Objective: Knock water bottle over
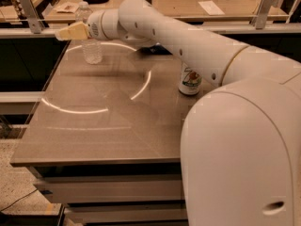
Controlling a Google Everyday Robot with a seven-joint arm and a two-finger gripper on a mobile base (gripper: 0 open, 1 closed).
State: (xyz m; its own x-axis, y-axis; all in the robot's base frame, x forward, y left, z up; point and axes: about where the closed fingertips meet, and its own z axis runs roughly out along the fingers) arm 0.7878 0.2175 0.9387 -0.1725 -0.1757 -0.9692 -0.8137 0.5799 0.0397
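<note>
Camera view: the gripper [60,34] hangs level with the upper part of the water bottle [92,51], tan jaws wide open and empty, probably so a sideways sweep can tip it; the bottle stands upright near the far left corner of the table [94,126], clear, ribbed, white-capped, well apart from the soda can [189,81]

The water bottle [92,50] is clear, ribbed plastic. The gripper [60,34], in front of the bottle's upper part at the tabletop's far left, looks matt tan on a smooth, faintly glossy white plastic arm [188,36]. The grey-brown tabletop [94,126] is polished and mirrors arcs of light. The soda can [189,81] looks like printed metal.
</note>
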